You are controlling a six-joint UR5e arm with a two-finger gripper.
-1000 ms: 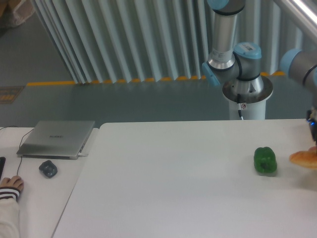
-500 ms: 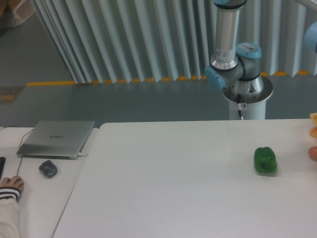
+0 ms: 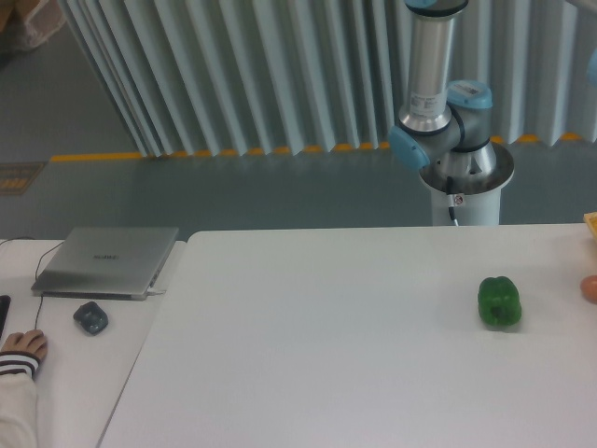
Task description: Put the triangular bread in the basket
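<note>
Green pepper [image 3: 499, 302] alone on white table [image 3: 326, 355] | pincer out of frame, state unknown | arm base [image 3: 464, 182] behind table

Robotics lab, arm pedestal [image 3: 464, 187] behind white table [image 3: 326, 345]; closed laptop [image 3: 107, 261], ribbed wall, yellow floor line

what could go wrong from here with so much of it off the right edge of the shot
The gripper, the bread and any basket are out of this view, so neither the grasp nor the drop can be checked here. Only a yellow sliver and a reddish object show at the right edge. The green pepper stands loose near that side; a low arm sweep could knock it. A person's hand rests on the side desk, though far from the arm.
</note>
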